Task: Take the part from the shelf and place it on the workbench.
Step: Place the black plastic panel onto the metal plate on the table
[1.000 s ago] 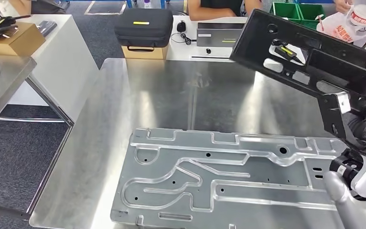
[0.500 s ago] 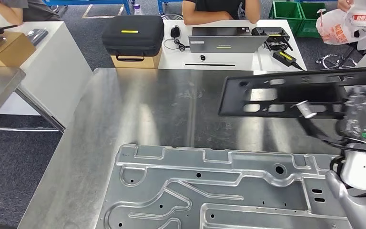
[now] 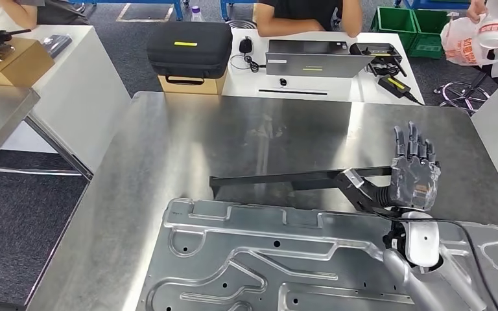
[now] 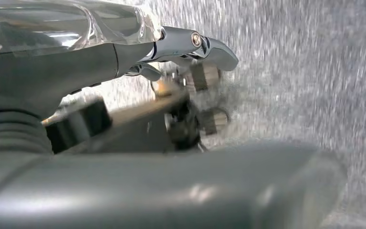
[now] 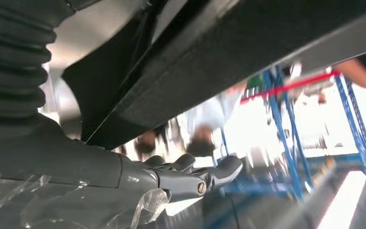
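The long black part (image 3: pixel 285 181) shows edge-on, low over the steel workbench (image 3: pixel 246 136), just beyond a large silver stamped plate (image 3: pixel 266 253). My right hand (image 3: pixel 415 173) is at the part's right end, where a black bracket (image 3: pixel 363 192) meets the thumb side. The fingers point straight away from me, and the part leans on the hand. In the right wrist view the black part (image 5: pixel 219 57) runs close along the straight fingers (image 5: pixel 190 179). My left hand (image 4: pixel 186 95) hangs over grey floor and holds nothing, its fingers loosely apart.
Past the bench stand a black case (image 3: pixel 188 42) on a cardboard box and a white table with a grey laptop (image 3: pixel 311 61). A person (image 3: pixel 308 10) sits behind it. Another person holds a bag (image 3: pixel 473 39) at the far right. A second steel table (image 3: pixel 0 110) stands on the left.
The part has swung down from high and face-on at the right to low and edge-on across the bench. My right hand came down with it, fingers now straight. The camera also shifted.
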Tool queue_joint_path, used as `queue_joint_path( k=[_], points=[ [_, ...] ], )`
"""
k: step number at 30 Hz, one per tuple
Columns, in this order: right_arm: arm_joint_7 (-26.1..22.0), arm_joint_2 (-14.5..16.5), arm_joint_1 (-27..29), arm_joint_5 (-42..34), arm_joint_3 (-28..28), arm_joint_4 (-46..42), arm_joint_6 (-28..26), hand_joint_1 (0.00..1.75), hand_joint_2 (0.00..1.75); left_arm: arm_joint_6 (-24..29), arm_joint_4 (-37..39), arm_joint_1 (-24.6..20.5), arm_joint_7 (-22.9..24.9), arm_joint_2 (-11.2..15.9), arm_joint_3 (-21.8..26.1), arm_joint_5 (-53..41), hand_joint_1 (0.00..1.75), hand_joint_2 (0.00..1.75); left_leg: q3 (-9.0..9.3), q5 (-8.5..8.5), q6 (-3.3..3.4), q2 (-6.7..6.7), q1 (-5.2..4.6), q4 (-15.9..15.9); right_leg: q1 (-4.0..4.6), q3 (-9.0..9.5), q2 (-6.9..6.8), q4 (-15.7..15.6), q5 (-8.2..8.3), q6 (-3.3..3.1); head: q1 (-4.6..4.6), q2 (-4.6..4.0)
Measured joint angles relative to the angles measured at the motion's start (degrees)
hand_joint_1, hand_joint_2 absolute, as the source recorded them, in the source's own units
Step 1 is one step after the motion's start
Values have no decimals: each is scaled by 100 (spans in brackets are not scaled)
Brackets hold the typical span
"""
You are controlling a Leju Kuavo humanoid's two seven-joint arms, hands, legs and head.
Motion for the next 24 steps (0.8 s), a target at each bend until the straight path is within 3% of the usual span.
queue_joint_path(
  k=[3,4,5,7,9,11,14,16,18,19,20,21,22,24],
  points=[
    [-165,76,42,-943,0,60,-152,0,0,15,0,10,194,-4,15,1,0,0,38,-7,28,-3,18,-7,1,-524,64,1199,-583,26,2,0],
    [-234,110,64,-1233,-1,79,-184,0,0,19,0,16,266,-5,15,0,0,0,46,-15,28,-7,28,-5,-7,-645,70,1442,-635,45,2,0],
    [-301,150,82,-1497,-4,95,-213,0,0,21,0,23,326,-5,16,-1,0,0,54,-25,19,-11,43,2,-21,-666,69,1467,-572,70,3,0],
    [-415,220,96,-1881,-25,109,-253,0,0,22,0,42,379,-3,17,-9,0,0,58,-73,-36,-23,86,53,-71,-411,59,890,-199,138,7,0],
    [-557,291,80,-2274,-69,115,-302,0,0,25,0,71,427,3,20,-21,0,0,16,-133,-125,-35,99,183,-116,-52,69,129,137,181,85,0],
    [-796,406,71,-2999,-134,131,-342,0,0,33,0,96,522,10,23,-21,0,0,-51,-120,-204,-38,110,261,-103,77,98,-199,248,137,168,0],
    [-1213,566,54,-4514,-233,127,-241,0,0,52,0,104,640,17,24,-6,0,0,-128,-155,-292,-26,151,313,-95,66,87,-266,275,47,174,0],
    [-1441,645,5,-5763,-315,93,-27,0,0,75,1,103,679,20,25,-1,0,0,-256,-496,-383,-11,181,792,-122,110,68,-315,284,-9,157,0],
    [-1634,693,-10,-7118,-399,86,352,0,0,93,2,107,703,22,26,-1,0,0,-464,-968,-464,-8,219,1614,-120,166,61,-323,276,-46,151,0],
    [-1723,703,18,-7688,-426,96,560,0,0,97,2,110,708,23,26,0,0,0,-540,-1113,-484,-8,234,1922,-117,186,57,-324,269,-56,156,0],
    [-1805,713,74,-8148,-441,109,734,0,0,98,2,112,707,24,25,1,0,0,-553,-1146,-488,-9,242,2038,-116,192,55,-325,266,-64,155,0],
    [-1887,732,129,-8456,-450,119,846,0,0,97,2,110,707,24,25,3,0,0,-468,-1060,-480,-9,246,1910,-117,187,59,-325,271,-66,153,0],
    [-1975,765,166,-8709,-458,126,936,0,0,96,2,105,707,24,25,8,0,0,-272,-878,-463,-10,249,1541,-121,179,70,-324,282,-64,151,0],
    [-2200,825,157,-9075,-486,125,1048,0,0,100,1,70,707,26,28,26,0,0,234,-552,-418,-20,239,553,-130,172,93,-337,321,-34,141,0]
  ],
)
